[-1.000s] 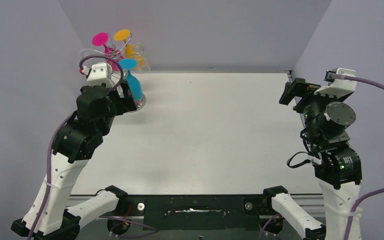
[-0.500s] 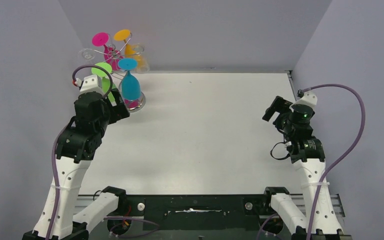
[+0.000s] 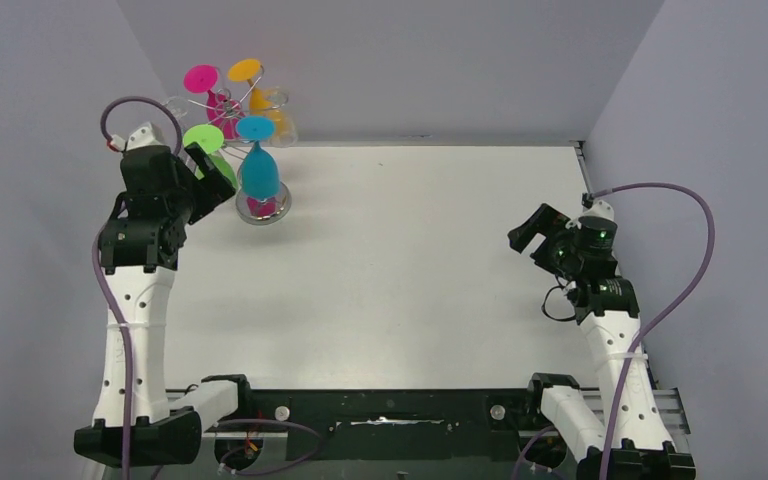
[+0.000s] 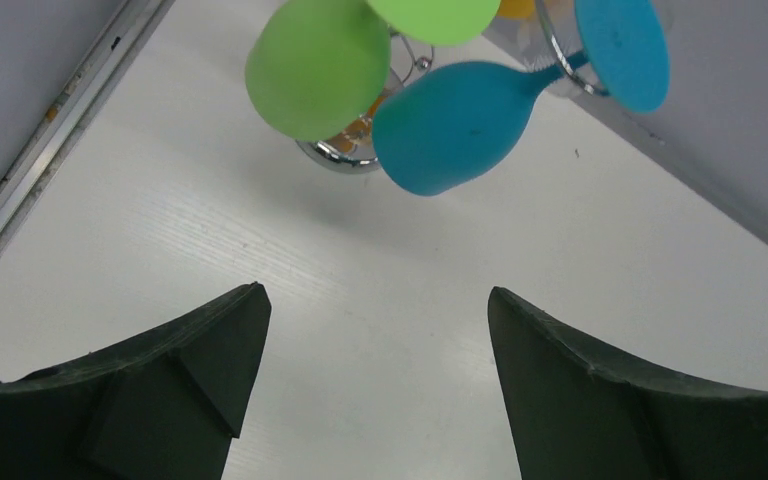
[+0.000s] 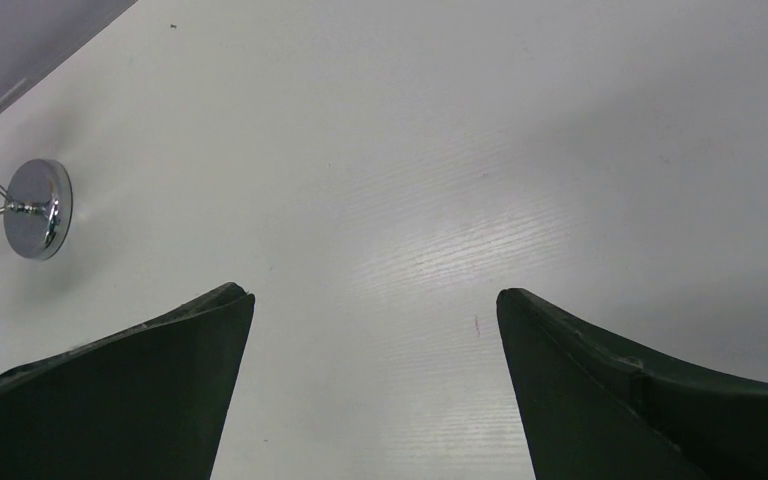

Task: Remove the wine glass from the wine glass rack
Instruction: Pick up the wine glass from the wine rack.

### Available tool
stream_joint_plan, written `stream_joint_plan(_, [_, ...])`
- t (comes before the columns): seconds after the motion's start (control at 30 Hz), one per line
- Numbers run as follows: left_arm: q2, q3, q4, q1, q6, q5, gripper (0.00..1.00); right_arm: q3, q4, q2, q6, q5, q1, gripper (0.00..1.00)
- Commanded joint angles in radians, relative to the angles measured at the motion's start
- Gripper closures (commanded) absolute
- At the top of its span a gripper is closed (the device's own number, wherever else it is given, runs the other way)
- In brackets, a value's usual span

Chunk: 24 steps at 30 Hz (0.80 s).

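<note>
At the upper left of the top view, the left gripper [image 3: 203,168] hangs just beside the wine glass rack [image 3: 263,208]; its jaws stand wide apart with nothing between them; in the left wrist view the glasses sit ahead of the fingertips, above them in the frame. The rack's round shiny base rests on the white tabletop [image 3: 410,260] near the upper left corner. All the glasses hang upside down from its wire arms, feet uppermost. The green wine glass [image 3: 203,138] is nearest the left gripper; the blue wine glass [image 3: 259,172] hangs just to its right, its bowl over the base; the pink wine glass [image 3: 201,78] and the yellow wine glass [image 3: 245,69] hang higher in the frame, behind them. The middle of the tabletop is bare. At the right of the frame, well apart from the rack, the right gripper [image 3: 526,231] hangs over the tabletop; its jaws are also spread wide and empty; its wrist view shows only the rack's base at the left edge.
</note>
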Motion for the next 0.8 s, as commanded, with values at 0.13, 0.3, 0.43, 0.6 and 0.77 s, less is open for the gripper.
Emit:
stream_joint_plan(0.13, [0.089, 0.193, 0.099, 0.166, -0.143, 0.144, 0.25, 0.039, 0.051, -0.034, 0.035, -0.053, -0.013, 0.02])
stream_joint_plan(0.3, [0.129, 0.178, 0.196, 0.306, -0.254, 0.285, 0.36, 0.089, 0.008, -0.008, -0.003, -0.033, -0.014, 0.02])
stream_joint_plan(0.43, [0.156, 0.122, 0.316, 0.383, -0.346, 0.446, 0.48, 0.103, 0.0, -0.001, -0.034, -0.014, -0.014, 0.02])
stream_joint_plan(0.6, [0.172, 0.061, 0.444, 0.425, -0.406, 0.548, 0.57, 0.114, 0.002, 0.014, -0.051, -0.005, -0.015, 0.02])
stream_joint_plan(0.77, [0.189, 0.055, 0.436, 0.425, -0.365, 0.557, 0.57, 0.111, 0.006, 0.04, -0.057, 0.001, -0.016, 0.02])
